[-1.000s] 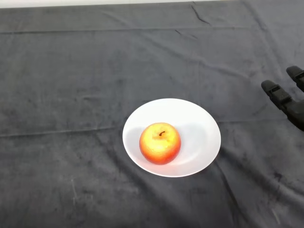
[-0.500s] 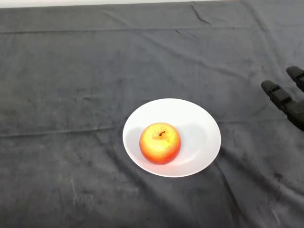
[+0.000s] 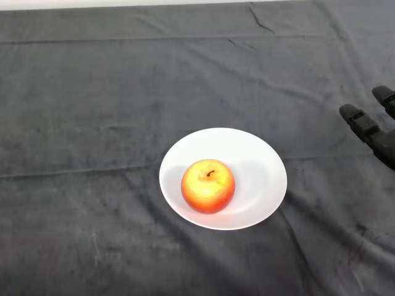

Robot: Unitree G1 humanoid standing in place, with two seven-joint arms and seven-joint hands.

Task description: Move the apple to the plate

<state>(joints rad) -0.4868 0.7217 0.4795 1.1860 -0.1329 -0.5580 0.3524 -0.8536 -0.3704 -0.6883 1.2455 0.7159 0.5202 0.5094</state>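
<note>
A red and yellow apple [image 3: 208, 185] sits stem up in the left part of a white plate [image 3: 262, 179] at the middle of the table. My black hand [image 3: 373, 133] shows only in part at the right edge of the head view. Its fingers are straight and hold nothing. It is well to the right of the plate and a little farther back, and touches neither the plate nor the apple.
A dark grey wrinkled cloth [image 3: 92, 123] covers the whole table. The table's far edge [image 3: 123, 6] runs along the top of the view.
</note>
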